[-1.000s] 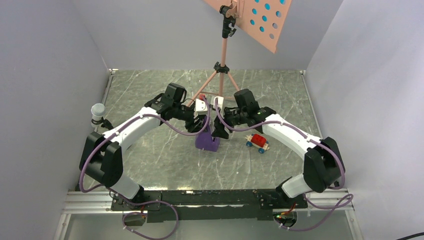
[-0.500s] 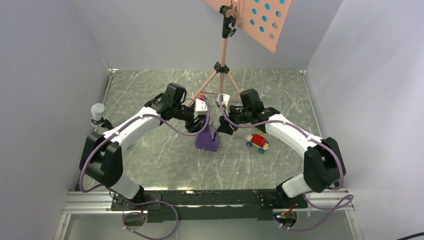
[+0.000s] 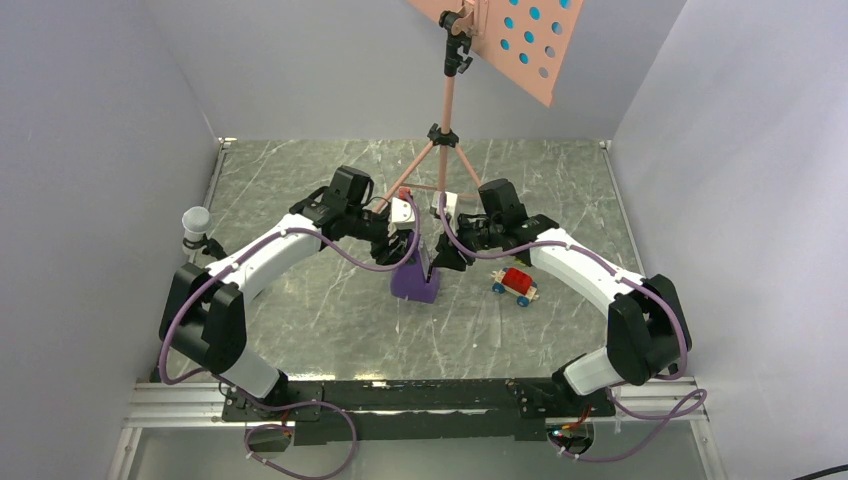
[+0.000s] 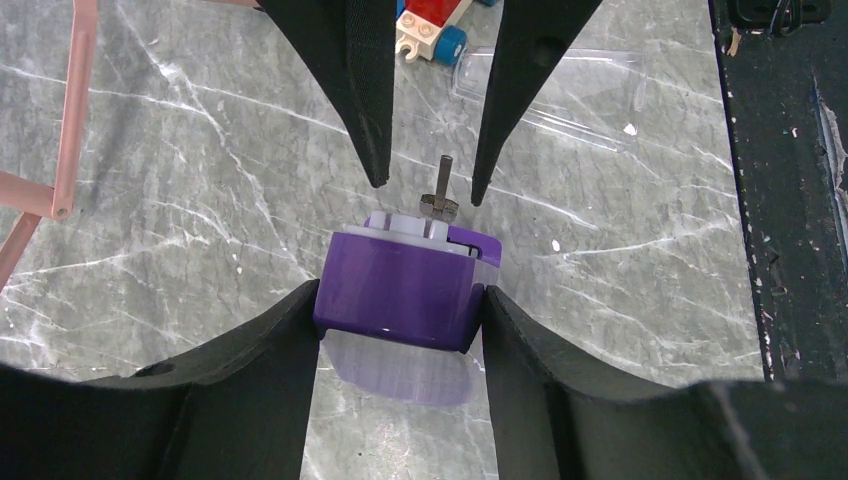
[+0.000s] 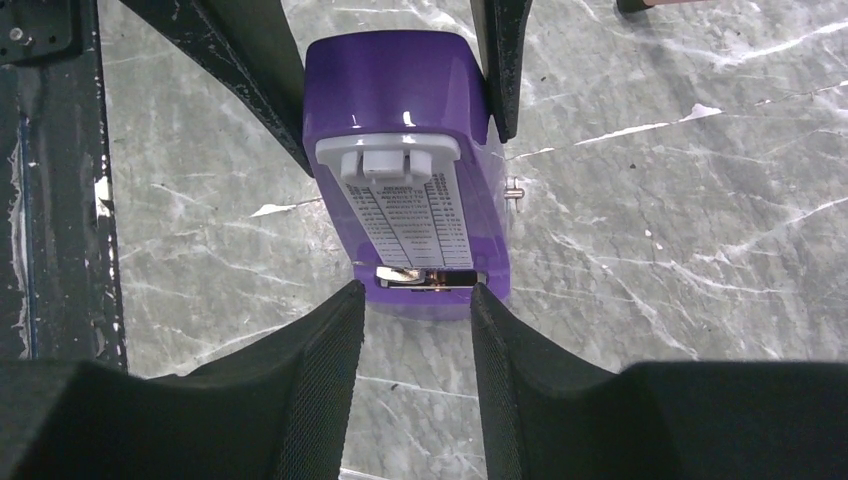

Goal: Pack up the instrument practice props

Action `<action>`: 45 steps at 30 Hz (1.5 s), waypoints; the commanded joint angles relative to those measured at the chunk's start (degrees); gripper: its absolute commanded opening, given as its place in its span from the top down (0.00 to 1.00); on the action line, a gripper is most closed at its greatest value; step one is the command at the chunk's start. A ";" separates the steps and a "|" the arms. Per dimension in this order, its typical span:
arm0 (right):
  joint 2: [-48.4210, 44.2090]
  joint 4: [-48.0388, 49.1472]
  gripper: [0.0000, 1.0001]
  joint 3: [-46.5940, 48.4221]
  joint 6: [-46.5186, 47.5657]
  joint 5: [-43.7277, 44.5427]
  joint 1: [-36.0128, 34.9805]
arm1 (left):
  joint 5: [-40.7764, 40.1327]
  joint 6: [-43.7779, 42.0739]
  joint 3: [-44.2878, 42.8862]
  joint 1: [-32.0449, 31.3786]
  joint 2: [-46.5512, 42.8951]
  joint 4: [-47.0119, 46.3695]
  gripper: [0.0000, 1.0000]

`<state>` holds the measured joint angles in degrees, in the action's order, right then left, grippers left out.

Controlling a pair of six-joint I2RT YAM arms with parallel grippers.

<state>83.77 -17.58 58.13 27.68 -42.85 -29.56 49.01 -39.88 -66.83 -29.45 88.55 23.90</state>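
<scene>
The purple metronome (image 3: 414, 281) stands on the marble table, its front scale facing the right wrist view (image 5: 405, 190). My left gripper (image 3: 404, 247) is shut on its purple body (image 4: 400, 295), one finger on each side. My right gripper (image 3: 446, 256) is open; its fingers flank the thin pendulum rod (image 4: 441, 185) without touching it, tips near the metronome's lower front (image 5: 412, 295). The salmon-pink music stand (image 3: 447, 110) stands behind, its perforated desk (image 3: 510, 40) high up. Cyan pages (image 3: 527, 36) show through the holes.
A red toy car (image 3: 515, 283) sits right of the metronome, also in the left wrist view (image 4: 432, 25). A clear plastic cover (image 4: 560, 85) lies on the table near it. The stand's tripod legs (image 4: 65, 140) are close behind my grippers. Grey walls enclose the table.
My right gripper has moved slightly to the right and is closing. My left gripper and the metronome have not moved.
</scene>
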 commanded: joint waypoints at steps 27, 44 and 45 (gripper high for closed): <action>3.24 2.84 0.89 3.82 -0.88 -1.80 -0.49 | -2.39 -0.72 0.23 -0.59 2.64 1.02 0.99; 6.55 4.43 0.91 7.35 -3.14 -3.02 -1.64 | -2.77 -4.52 -0.99 -0.94 2.94 3.05 0.99; 6.70 4.33 0.91 7.53 -2.97 -3.09 -1.64 | -2.86 -4.66 -0.98 -0.96 2.92 3.03 0.99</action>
<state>89.82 -16.75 62.37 25.21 -43.29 -30.52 49.19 -41.34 -67.59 -29.47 89.14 24.73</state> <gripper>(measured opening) 0.192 0.584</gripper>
